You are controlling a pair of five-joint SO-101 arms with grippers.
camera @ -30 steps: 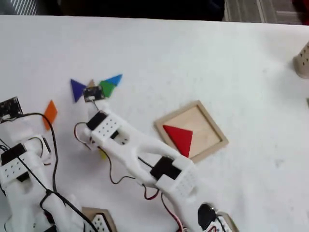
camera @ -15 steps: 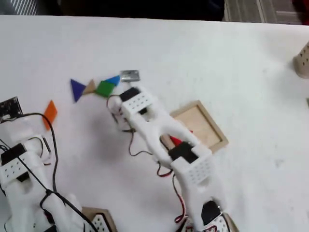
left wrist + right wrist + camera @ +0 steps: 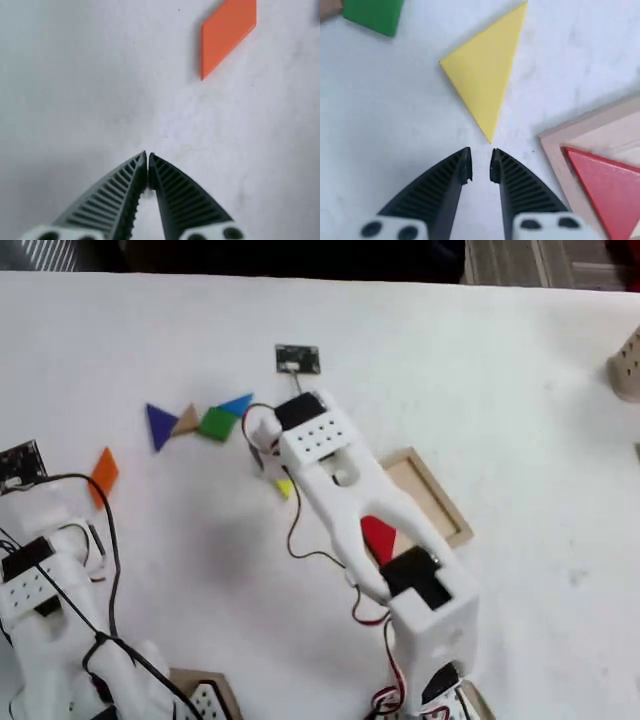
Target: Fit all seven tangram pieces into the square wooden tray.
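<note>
The square wooden tray [image 3: 445,508] lies right of centre with a red triangle [image 3: 380,536] in it, partly under my right arm [image 3: 340,480]. In the right wrist view my right gripper [image 3: 480,167] is slightly open and holds nothing. Just beyond its tips is a yellow triangle [image 3: 485,85], flat on the table beside the tray's corner [image 3: 580,137]. The yellow triangle [image 3: 285,487] peeks out beside the arm. Purple [image 3: 160,425], tan [image 3: 186,422], green [image 3: 217,423] and blue [image 3: 238,405] pieces form a row at the left. My left gripper [image 3: 148,160] is shut, short of the orange parallelogram [image 3: 229,36].
The left arm [image 3: 40,580] stands at the near left edge, with the orange parallelogram [image 3: 103,472] just beyond it. A perforated tan object [image 3: 627,365] sits at the far right edge. White tabletop stretches open behind and to the right of the tray.
My right arm has swung from the row of pieces rightward toward the tray. The yellow triangle now lies nearer the tray than the yellow bit seen under the arm before. The left arm is still.
</note>
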